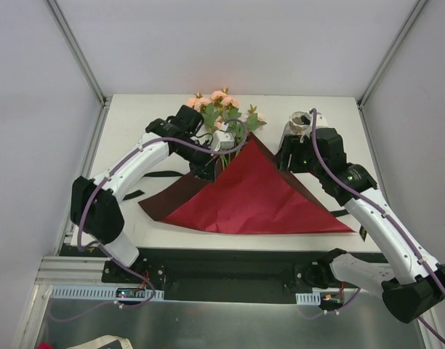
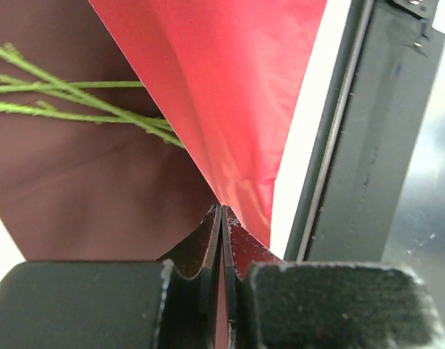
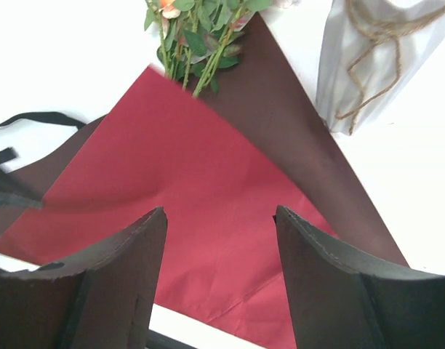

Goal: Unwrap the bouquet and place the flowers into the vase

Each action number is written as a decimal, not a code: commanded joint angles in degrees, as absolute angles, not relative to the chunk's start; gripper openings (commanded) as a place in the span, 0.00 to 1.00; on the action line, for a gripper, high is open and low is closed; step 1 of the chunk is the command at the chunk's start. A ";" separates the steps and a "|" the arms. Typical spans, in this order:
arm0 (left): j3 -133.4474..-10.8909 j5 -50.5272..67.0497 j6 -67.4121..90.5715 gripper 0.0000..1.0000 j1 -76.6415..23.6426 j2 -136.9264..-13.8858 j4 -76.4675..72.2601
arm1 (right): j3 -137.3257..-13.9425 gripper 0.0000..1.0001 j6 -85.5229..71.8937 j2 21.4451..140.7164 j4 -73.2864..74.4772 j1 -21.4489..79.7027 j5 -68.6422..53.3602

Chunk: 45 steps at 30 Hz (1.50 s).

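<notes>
Now the left tool (image 2: pixel 222 218) is pinched together on the red paper (image 1: pixel 259 196). The right tool (image 3: pixel 220 218) is apart, empty, near the vase (image 1: pixel 298 120). Pull too hard and the paper may rip or drag the flowers (image 1: pixel 224 107) lying on it.

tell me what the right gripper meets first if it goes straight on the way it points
Most likely the dark red paper. The open right gripper points down at that sheet, short of the flowers and left of the vase. Depth is hard to judge.
</notes>
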State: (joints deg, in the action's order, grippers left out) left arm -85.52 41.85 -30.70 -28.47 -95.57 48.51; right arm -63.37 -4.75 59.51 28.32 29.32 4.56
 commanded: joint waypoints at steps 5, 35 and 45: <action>-77.09 42.72 -32.16 0.00 -39.27 -79.99 54.84 | -70.48 0.64 -1.41 63.45 27.42 26.11 5.10; -84.55 33.84 -32.70 0.88 -42.90 -63.63 75.06 | -50.71 0.72 -19.07 53.88 37.96 71.36 18.35; -65.22 15.64 -25.93 0.90 -22.79 -73.29 49.32 | -69.07 0.63 -4.31 72.56 33.15 52.39 21.64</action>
